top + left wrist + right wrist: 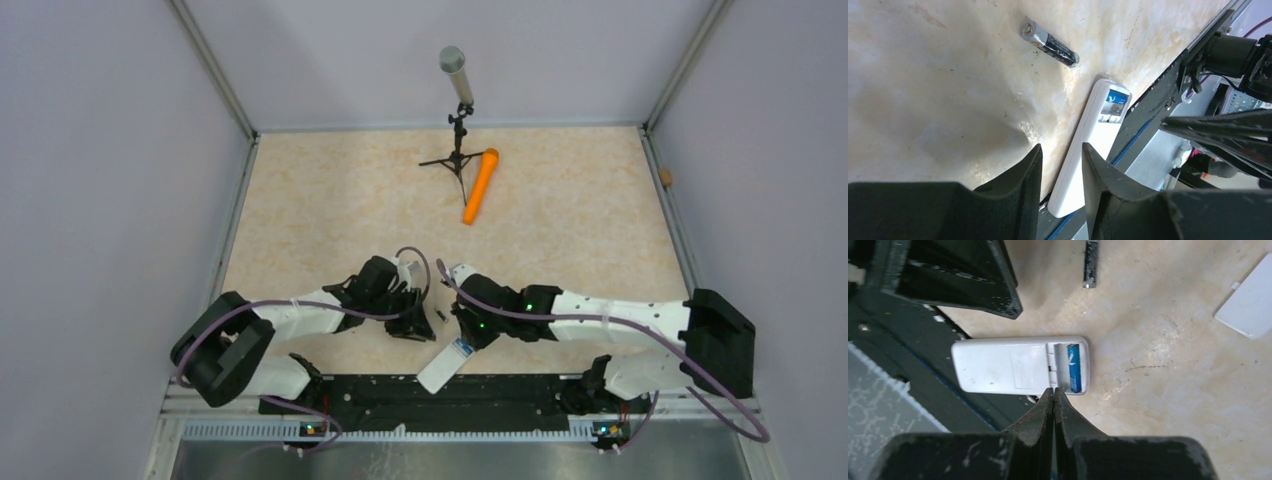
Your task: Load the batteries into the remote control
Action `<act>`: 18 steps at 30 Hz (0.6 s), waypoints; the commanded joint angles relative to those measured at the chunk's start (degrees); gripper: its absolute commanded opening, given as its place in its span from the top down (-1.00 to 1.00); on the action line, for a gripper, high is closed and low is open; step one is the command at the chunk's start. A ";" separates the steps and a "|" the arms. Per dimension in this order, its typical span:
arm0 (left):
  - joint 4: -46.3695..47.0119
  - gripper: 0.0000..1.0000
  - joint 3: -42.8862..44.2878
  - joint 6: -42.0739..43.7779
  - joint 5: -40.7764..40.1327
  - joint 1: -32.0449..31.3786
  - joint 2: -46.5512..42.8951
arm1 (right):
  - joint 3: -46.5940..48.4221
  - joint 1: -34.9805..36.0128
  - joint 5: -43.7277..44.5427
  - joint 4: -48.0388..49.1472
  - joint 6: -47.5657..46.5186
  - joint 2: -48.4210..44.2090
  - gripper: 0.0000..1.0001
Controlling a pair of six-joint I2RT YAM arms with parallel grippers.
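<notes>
The white remote control (1013, 365) lies back up at the table's near edge, partly over the black rail, its battery bay open. One battery with a blue band (1074, 367) sits in the bay. The second battery (1090, 262) lies loose on the table beyond it; it also shows in the left wrist view (1050, 43). My right gripper (1053, 390) is shut and empty, its tips at the remote's edge by the bay. My left gripper (1060, 150) is open and empty, hovering beside the remote (1093, 140), short of the loose battery. In the top view both grippers (415, 325) (462, 335) flank the remote (445, 365).
The white battery cover (1250, 300) lies on the table off to the side. A long orange cylinder (480, 185) and a grey microphone on a black tripod (457, 110) stand at the back. The black rail (400, 395) runs along the near edge.
</notes>
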 commanded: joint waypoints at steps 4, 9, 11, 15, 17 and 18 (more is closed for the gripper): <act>-9.85 0.23 3.22 3.61 -8.15 -0.19 -9.27 | -2.52 0.85 -6.38 3.83 -1.69 -7.40 0.95; -13.63 0.21 2.94 4.21 -12.50 -0.11 -14.37 | -6.16 2.57 -9.17 5.39 -1.72 -9.41 0.96; -14.20 0.20 2.56 4.05 -13.75 -0.04 -16.10 | -7.14 4.02 -9.59 6.15 -1.79 -9.60 0.98; -15.30 0.18 1.85 3.48 -16.32 0.12 -18.62 | -8.63 7.79 -9.44 8.56 -1.76 -9.51 1.00; -15.63 0.15 1.65 3.43 -16.87 0.24 -19.88 | -9.64 9.03 -9.77 10.60 -1.90 -9.52 1.00; -15.80 0.14 1.58 3.32 -17.27 0.31 -20.49 | -10.28 9.55 -9.91 11.34 -1.84 -9.35 1.00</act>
